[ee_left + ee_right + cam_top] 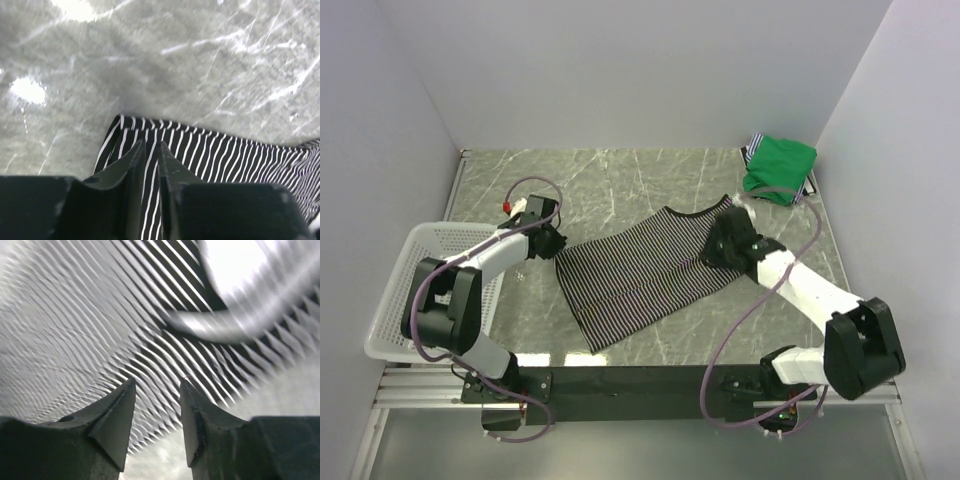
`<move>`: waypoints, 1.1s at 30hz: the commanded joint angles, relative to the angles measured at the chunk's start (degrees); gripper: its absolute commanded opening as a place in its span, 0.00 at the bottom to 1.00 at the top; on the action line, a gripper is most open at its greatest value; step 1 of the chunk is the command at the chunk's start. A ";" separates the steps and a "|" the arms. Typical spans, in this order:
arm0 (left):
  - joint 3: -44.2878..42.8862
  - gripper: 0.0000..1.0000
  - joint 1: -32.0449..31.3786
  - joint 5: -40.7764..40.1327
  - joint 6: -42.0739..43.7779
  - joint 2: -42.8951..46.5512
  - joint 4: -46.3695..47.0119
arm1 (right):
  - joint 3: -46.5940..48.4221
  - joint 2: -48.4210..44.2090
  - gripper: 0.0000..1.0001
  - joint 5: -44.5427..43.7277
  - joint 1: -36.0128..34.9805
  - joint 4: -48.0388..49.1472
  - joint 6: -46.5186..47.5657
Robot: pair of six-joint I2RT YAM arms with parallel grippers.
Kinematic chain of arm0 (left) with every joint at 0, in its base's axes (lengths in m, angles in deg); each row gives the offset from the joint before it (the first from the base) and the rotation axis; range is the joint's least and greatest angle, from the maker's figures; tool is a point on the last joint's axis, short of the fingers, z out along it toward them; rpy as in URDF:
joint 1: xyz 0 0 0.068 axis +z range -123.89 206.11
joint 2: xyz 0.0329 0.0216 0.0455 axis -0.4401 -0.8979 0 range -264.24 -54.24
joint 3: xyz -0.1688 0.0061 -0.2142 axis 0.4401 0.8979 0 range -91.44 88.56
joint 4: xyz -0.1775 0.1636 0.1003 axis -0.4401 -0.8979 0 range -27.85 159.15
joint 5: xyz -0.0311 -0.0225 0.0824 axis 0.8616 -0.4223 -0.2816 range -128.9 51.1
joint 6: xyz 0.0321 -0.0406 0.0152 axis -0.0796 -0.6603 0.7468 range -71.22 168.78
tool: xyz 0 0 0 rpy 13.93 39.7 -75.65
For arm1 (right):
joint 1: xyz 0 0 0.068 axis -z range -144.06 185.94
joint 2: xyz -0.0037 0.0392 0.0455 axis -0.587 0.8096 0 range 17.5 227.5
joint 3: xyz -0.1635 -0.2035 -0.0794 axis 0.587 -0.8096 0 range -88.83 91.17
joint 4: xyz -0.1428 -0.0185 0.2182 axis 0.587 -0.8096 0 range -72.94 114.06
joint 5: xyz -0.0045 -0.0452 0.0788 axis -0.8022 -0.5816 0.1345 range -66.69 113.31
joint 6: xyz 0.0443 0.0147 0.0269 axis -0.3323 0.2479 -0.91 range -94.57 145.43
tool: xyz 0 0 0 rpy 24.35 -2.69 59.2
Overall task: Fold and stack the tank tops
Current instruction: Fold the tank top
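A soft black-and-white striped tank top (635, 280) lies spread flat in the middle of the grey marble-patterned table (620, 185), set on a slant - its hem toward the near left, its neckline toward the far right. The left hand (548, 243) sits at the top's left corner. In the left wrist view the left hand (150, 152) has its 2 fingers (127, 165) drawn almost together, only a thin slit between them, with the striped corner lying beneath them. The right hand (715, 250) is over the top's right side, near the neckline. In the blurred right wrist view the right hand (157, 390) has its fingers clearly apart, holding nothing, with the stripes just below them.

A plain bright green tank top (780, 165) lies bunched in the far right corner, well apart from both hands. A bit of striped fabric (751, 151) shows at its far-left edge; what it belongs to cannot be told.

A white plastic mesh basket (390, 320) stands at the table's near left edge, just beside the left arm. Plain white walls (620, 70) close in the left, far and right sides. Bare marble shows beyond the striped tank top and along the near edge - the widest open stretch is at the far left.
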 commanded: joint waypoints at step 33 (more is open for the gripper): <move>-3.66 0.22 0.22 -2.05 5.79 -4.78 -1.89 | 63.55 57.81 0.49 5.42 1.01 -6.27 26.16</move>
